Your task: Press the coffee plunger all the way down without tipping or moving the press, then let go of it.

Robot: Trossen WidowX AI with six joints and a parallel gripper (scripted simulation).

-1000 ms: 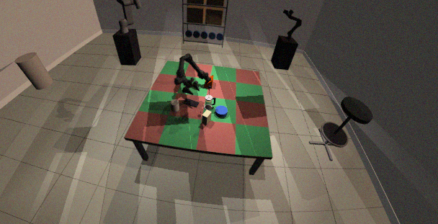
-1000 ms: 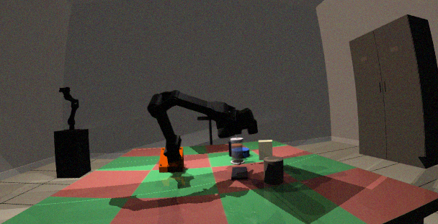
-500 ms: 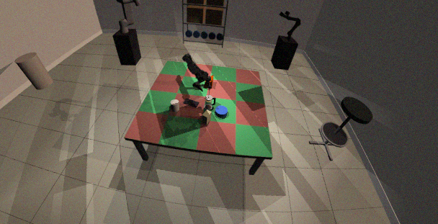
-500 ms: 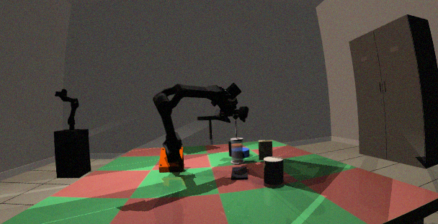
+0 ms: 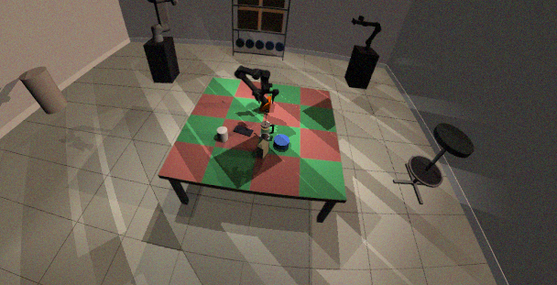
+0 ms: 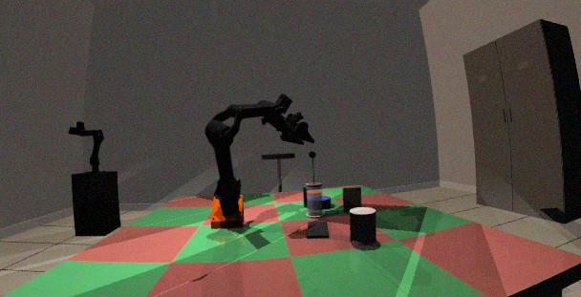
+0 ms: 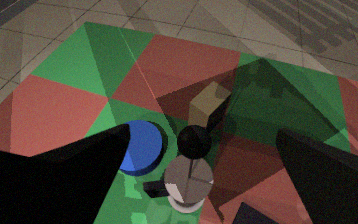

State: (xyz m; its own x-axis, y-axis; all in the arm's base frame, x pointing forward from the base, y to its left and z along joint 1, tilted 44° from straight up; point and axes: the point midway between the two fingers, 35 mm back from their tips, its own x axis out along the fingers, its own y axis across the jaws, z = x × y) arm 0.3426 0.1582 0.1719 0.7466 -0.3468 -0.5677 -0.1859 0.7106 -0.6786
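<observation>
The coffee press point(image 5: 265, 131) point(image 6: 314, 203) point(image 7: 186, 181) stands upright on the table, a clear body with a pale lid and a dark handle. Its plunger is up: a thin rod rises well above the lid to a round black knob point(image 6: 312, 155) point(image 7: 194, 142). My gripper point(image 6: 312, 140) point(image 7: 202, 133) is open and empty, tilted downward, with its tips a little above the knob. In the wrist view the knob shows between the two fingers, slightly left of the middle. No contact with the knob shows.
A blue round object point(image 5: 281, 142) point(image 6: 326, 201) point(image 7: 142, 145) is close beside the press. A tan block point(image 5: 262, 148) point(image 6: 352, 199) point(image 7: 207, 102) stands beyond it. A dark flat object point(image 5: 243, 130) point(image 6: 317, 229) and a white-topped cylinder point(image 5: 223, 134) point(image 6: 362, 225) are on the other side.
</observation>
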